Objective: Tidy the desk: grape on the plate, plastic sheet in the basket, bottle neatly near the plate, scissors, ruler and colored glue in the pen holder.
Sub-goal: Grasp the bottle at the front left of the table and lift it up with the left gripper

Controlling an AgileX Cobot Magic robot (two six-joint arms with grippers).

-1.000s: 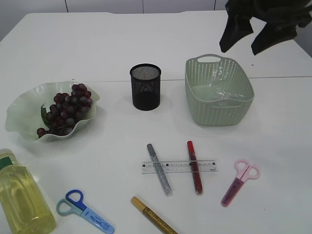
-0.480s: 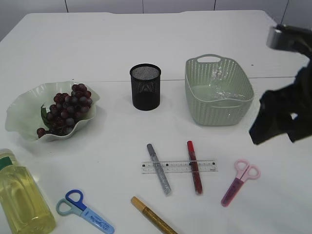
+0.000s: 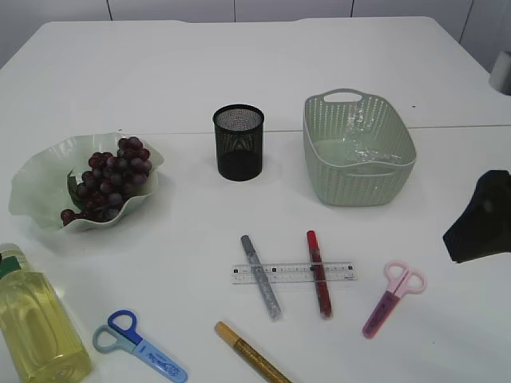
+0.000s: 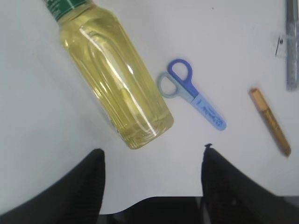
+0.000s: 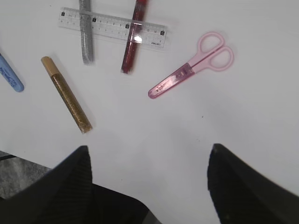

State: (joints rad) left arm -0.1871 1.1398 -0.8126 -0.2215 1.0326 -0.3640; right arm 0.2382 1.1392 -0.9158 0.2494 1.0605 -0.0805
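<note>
Grapes (image 3: 108, 179) lie on the pale green plate (image 3: 32, 187). A clear plastic sheet (image 3: 361, 145) lies in the green basket (image 3: 359, 187). The yellow bottle (image 3: 36, 327) lies at the front left, just ahead of my open, empty left gripper (image 4: 152, 156). Blue scissors (image 3: 140, 345) lie beside it. The clear ruler (image 3: 293, 273) lies under the silver (image 3: 261, 276) and red (image 3: 319, 273) glue sticks; a gold one (image 3: 251, 355) lies in front. Pink scissors (image 3: 394, 297) lie right of them. My right gripper (image 5: 147, 154) is open and empty, hovering near them. The black mesh pen holder (image 3: 238, 142) looks empty.
The right arm (image 3: 483, 219) shows as a dark shape at the right edge of the exterior view. The table's front edge (image 5: 18, 163) shows in the right wrist view, close to the gold glue stick (image 5: 65, 93). The left arm is out of the exterior view.
The right arm has dropped from above the basket at the top right to the right edge, near the pink scissors. The objects on the table have not moved.
</note>
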